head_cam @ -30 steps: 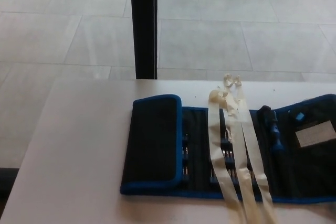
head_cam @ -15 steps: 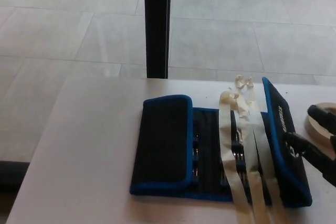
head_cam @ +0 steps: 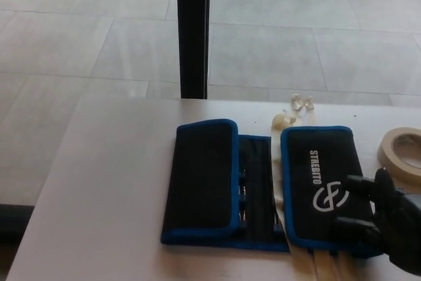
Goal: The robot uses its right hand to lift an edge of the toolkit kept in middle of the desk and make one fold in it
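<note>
Newly folded toolkit flap: "STREBITO"

R robot hand on toolkit, both flaps folded in.

Toolkit: black fabric with blue edging, flat at the middle of my desk. Both end flaps lie folded inward, the right one showing white lettering; cream straps emerge beneath.
</note>
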